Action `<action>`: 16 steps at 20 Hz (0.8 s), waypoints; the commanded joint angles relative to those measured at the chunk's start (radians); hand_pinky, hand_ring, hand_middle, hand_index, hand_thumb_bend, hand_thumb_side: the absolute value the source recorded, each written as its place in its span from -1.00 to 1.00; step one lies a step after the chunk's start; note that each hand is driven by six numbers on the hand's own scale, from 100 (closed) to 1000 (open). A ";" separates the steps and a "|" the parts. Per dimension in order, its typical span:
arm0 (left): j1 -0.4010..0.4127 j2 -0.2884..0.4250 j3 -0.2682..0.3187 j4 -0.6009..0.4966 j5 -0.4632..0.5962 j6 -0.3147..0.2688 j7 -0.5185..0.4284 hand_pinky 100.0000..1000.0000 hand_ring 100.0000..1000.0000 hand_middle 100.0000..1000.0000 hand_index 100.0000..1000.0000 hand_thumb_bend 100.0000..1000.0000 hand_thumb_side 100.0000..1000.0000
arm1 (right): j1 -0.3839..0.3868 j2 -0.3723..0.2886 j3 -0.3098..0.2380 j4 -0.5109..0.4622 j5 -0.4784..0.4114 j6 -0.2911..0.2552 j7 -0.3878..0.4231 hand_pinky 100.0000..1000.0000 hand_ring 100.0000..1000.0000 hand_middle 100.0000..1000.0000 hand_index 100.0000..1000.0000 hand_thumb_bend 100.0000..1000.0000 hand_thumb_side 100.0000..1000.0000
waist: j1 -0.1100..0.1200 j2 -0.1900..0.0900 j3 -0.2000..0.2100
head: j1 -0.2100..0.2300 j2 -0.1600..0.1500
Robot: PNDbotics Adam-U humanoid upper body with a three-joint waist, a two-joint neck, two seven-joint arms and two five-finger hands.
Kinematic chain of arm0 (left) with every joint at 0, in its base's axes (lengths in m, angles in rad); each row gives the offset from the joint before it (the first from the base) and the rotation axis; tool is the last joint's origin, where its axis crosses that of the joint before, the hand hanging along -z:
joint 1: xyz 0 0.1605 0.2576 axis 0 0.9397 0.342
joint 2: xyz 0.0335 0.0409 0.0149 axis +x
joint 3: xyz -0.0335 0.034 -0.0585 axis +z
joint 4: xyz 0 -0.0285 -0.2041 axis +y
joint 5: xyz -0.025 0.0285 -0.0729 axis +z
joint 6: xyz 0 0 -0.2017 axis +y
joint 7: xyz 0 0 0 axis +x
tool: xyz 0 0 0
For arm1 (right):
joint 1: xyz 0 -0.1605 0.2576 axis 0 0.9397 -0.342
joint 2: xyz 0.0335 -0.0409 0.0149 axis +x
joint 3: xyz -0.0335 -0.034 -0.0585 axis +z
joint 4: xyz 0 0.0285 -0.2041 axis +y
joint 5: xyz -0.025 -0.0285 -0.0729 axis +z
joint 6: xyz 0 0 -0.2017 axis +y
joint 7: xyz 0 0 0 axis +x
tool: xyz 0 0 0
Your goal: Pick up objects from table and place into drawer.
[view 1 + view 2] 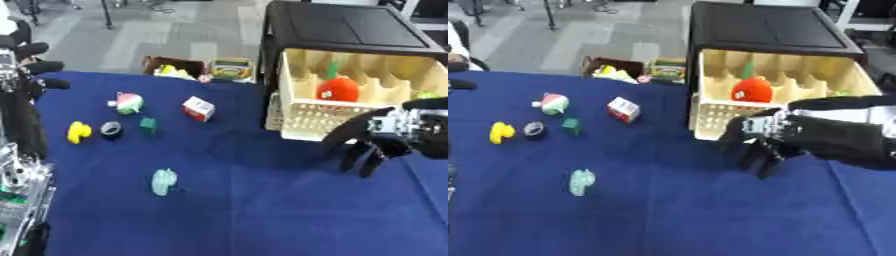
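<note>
I look down on a table (262, 220) covered in dark blue cloth. My right hand (372, 145) hangs well above the cloth at about four o'clock from the table's middle, fingers hanging down, spread apart and holding nothing. It sits right in front of the open cream plastic drawer (306, 120), which slides out of a black cabinet (350, 27) at two o'clock. A red-orange round toy with a green stalk (338, 89) already lies inside the drawer.

Everything left to pick up lies toward nine and ten o'clock from my right hand, well apart from it. Nearest, I judge, is the small white and red box (199, 108), tilted on the cloth at about ten o'clock from the hand. Farther the same way sit a round pink, white and green toy (129, 103), a small dark green block (148, 124), a dark ring like a tape roll (110, 129) and a yellow duck-shaped toy (79, 132). A pale mint-green figure (164, 181) lies alone at about eight o'clock, its long axis running roughly toward and away from me.

Nothing stands between my right hand and the box; the cloth there is open. My left hand (35, 65) shows at the far left edge, fingers pointing right, and I judge it closer to the duck and ring. Past the table's far edge is an open brown box of bright items (175, 67).
</note>
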State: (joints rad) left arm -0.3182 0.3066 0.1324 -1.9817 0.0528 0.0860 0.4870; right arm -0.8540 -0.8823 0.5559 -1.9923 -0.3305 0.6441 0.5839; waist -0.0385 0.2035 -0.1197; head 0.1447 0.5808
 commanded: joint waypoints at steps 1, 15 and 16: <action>-0.011 0.009 0.004 -0.018 0.003 -0.003 -0.004 -0.14 0.12 0.25 0.66 -1.00 0.78 | -0.005 -0.018 -0.017 -0.008 0.060 0.263 0.289 0.41 0.58 0.71 0.78 -1.00 1.00 | 0.005 -0.012 0.004 | -0.009 0.013; -0.009 -0.006 0.006 -0.018 0.003 -0.007 -0.010 -0.14 0.12 0.26 0.64 -1.00 0.78 | 0.045 -0.030 -0.013 0.077 0.187 0.263 0.315 0.43 0.61 0.73 0.82 -1.00 1.00 | 0.016 0.007 0.037 | -0.056 0.007; -0.010 -0.008 0.006 -0.018 0.003 -0.006 -0.011 -0.14 0.12 0.26 0.64 -1.00 0.78 | 0.044 -0.025 -0.012 0.102 0.195 0.263 0.317 0.43 0.61 0.73 0.82 -1.00 1.00 | 0.016 0.008 0.039 | -0.059 0.006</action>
State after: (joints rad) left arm -0.3176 0.2918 0.1328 -1.9817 0.0539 0.0816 0.4792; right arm -0.7995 -0.8843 0.5542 -1.9111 -0.1529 0.6183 0.6097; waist -0.0236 0.2244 -0.0805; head 0.0929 0.5890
